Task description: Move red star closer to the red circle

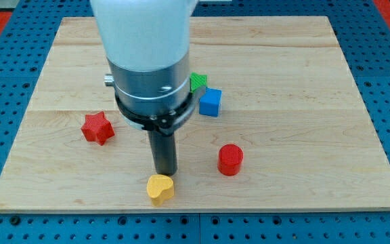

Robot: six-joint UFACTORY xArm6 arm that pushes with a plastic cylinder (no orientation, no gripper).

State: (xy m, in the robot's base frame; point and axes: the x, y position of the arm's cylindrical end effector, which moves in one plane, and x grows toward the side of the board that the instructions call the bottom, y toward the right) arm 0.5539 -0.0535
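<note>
The red star (97, 128) lies on the wooden board at the view's left. The red circle (230, 160) stands at the lower middle-right, well apart from the star. My tip (164, 173) is between them, nearer the view's bottom, just above the yellow heart-shaped block (160, 189) and close to touching it. The tip is right of the star and left of the circle.
A blue cube (210, 102) sits right of the arm's body, with a green block (198, 83) just above it, partly hidden by the arm. The wooden board (303, 81) lies on a blue perforated table. The arm's wide body hides the board's upper middle.
</note>
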